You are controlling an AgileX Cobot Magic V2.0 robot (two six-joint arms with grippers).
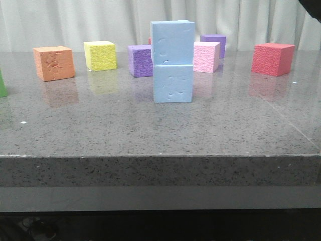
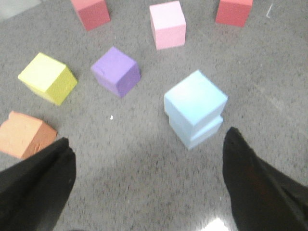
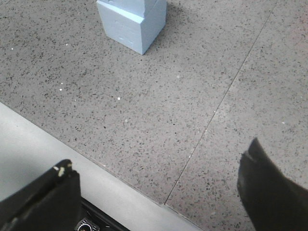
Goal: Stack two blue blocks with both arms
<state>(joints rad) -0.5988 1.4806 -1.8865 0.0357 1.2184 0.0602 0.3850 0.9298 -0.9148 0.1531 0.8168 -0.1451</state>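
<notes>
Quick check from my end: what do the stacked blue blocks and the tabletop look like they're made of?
Blue blocks: likely soft foam, matte, with pebbled, dented faces. Tabletop: looks like polished speckled grey stone or a composite; it mirrors the cubes faintly and shows a seam line.

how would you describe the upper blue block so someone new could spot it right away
Start at the grey speckled table and find the row of coloured cubes along its far side. Just in front of that row, near the middle, stands the only two-cube stack. The upper blue block is its top cube, pale sky blue like the lower blue block beneath it, and the only cube not resting on the table.
</notes>
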